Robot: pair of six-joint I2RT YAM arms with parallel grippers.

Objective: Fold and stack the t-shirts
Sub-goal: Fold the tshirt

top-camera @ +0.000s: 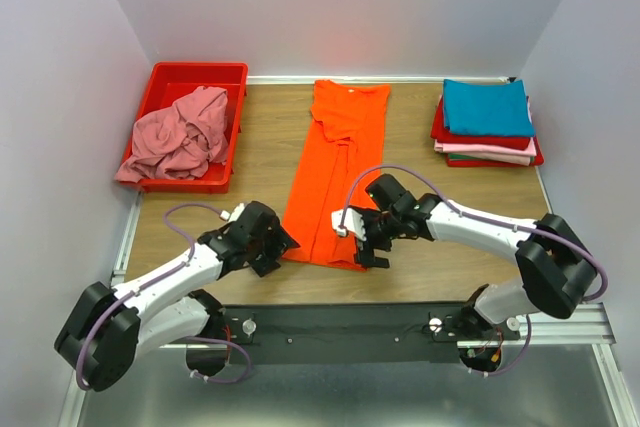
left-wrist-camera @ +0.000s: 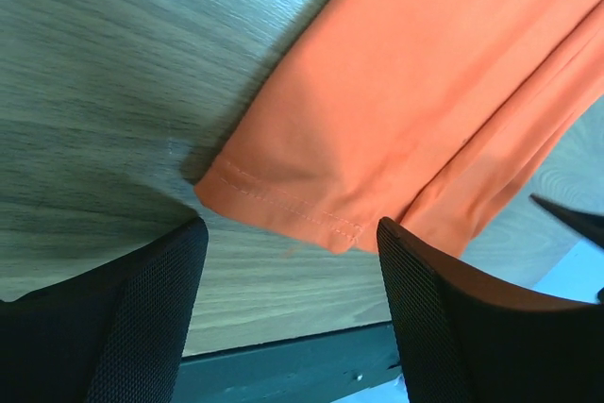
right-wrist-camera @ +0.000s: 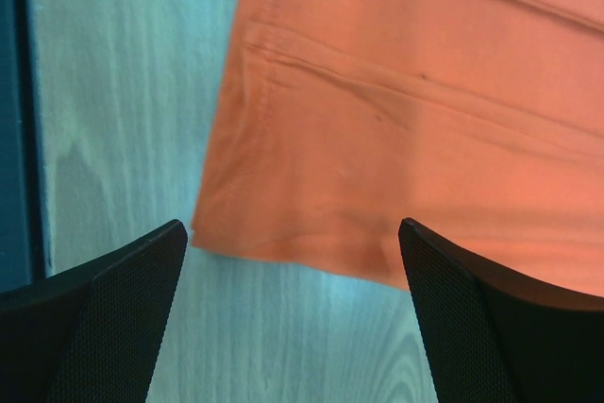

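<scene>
**Workpiece.** The orange t-shirt lies flat on the wooden table, centred between the two arms. It is folded lengthwise into a long, narrow strip, with the collar and short sleeves at the far end and the hem at the near edge. The cloth is a smooth, matte knit. The wrist views show a double-stitched hem and shallow lengthwise creases where the folded layers overlap. The table top shows a pale, straight wood grain.

**Other items.** At the far left, a red plastic bin holds a crumpled dusty pink t-shirt, part of which spills over the bin's near left corner. At the far right sits a stack of folded t-shirts, with teal blue on top and pale pink and red layers beneath. Their edges are roughly aligned.

**Left arm.** The arm reaches forward, low over the table. The left gripper is at the near left corner of the orange strip. Its jaws stand wide apart and grip nothing, and its wrist view frames the hem corner between them.

**Right arm.** The arm is bent inward from the right. The right gripper is at the near right corner of the hem, jaws fully spread and holding nothing.

Both grippers are black, with a fine mesh texture on their inner faces. Contact with the cloth cannot be determined.
</scene>
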